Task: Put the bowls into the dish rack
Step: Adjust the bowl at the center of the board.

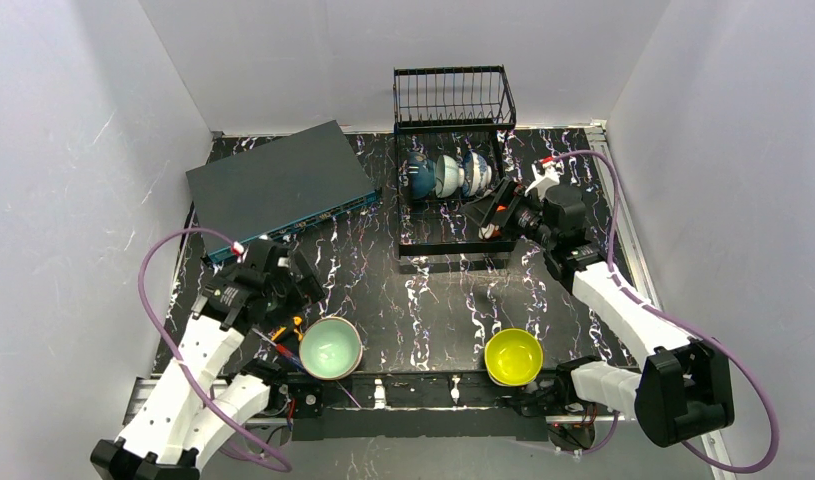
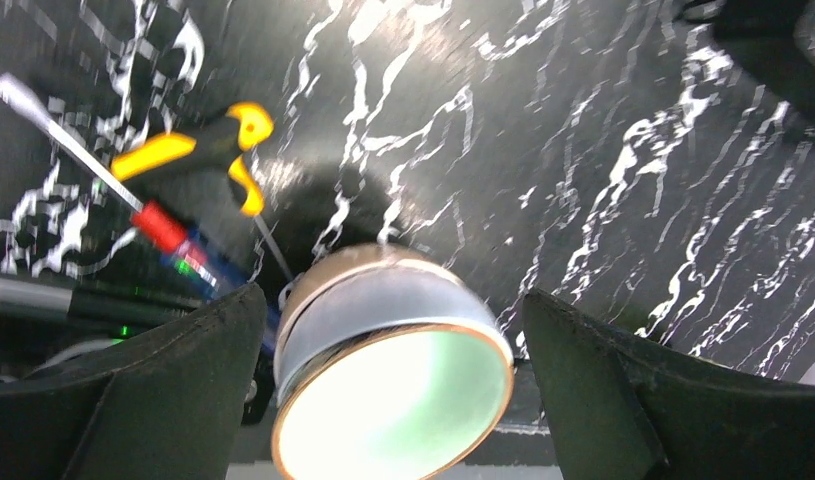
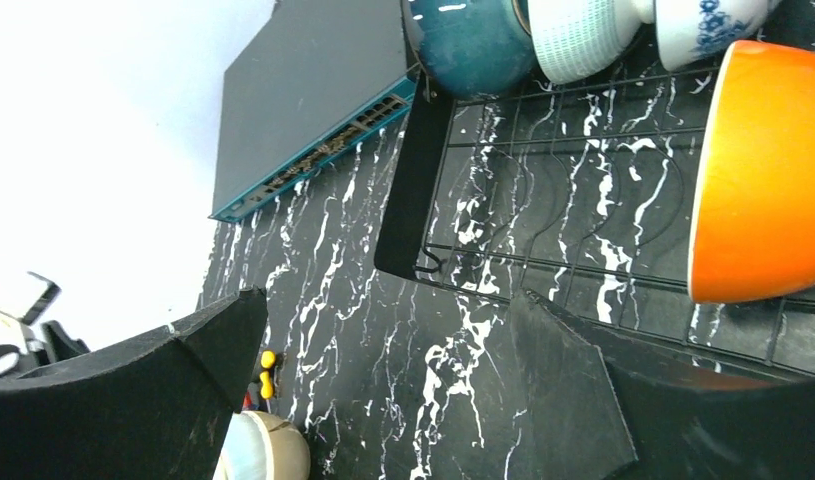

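The black wire dish rack [image 1: 453, 215] stands at the back centre. A dark blue bowl [image 1: 419, 175], a white bowl [image 1: 448, 175] and a blue-and-white bowl [image 1: 475, 172] stand on edge in it. The right wrist view also shows an orange bowl [image 3: 758, 180] on the rack [image 3: 398, 200]. My right gripper [image 1: 486, 218] is open and empty at the rack's right side [image 3: 388, 300]. A mint-green bowl [image 1: 331, 347] and a yellow bowl [image 1: 513, 356] sit at the near edge. My left gripper [image 1: 301, 290] hangs open by the mint-green bowl [image 2: 393, 370], which shows between its fingers [image 2: 163, 390] without touching them.
A dark grey flat box [image 1: 278, 185] lies at the back left, also seen in the right wrist view [image 3: 313, 100]. A screwdriver with a yellow-and-black handle [image 2: 198, 150] lies just left of the mint-green bowl [image 1: 283, 335]. White walls close in the black marbled table [image 1: 433, 300].
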Available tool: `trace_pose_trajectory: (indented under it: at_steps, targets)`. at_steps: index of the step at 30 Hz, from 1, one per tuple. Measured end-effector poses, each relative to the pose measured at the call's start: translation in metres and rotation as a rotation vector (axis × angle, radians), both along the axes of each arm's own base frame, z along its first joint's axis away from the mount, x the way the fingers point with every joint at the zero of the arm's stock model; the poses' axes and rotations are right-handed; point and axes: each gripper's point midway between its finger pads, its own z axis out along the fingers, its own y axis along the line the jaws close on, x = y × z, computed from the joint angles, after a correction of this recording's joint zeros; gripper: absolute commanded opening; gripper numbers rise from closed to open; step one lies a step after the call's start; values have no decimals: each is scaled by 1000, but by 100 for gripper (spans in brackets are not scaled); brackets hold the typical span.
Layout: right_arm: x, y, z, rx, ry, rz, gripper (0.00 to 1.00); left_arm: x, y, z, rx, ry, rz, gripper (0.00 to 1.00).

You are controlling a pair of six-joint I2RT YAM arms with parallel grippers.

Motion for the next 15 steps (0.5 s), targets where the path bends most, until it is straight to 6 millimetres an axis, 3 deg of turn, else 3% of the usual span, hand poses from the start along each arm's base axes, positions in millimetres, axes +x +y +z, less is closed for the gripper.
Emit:
trace_pose_trajectory:
  at_steps: [8, 15]
  targets:
    - [0, 6, -1, 38, 0, 20, 99, -57, 9, -40, -74, 164, 159, 90]
    - [0, 9, -9, 59, 19, 28, 99, -58, 6, -42, -141, 129, 223, 76]
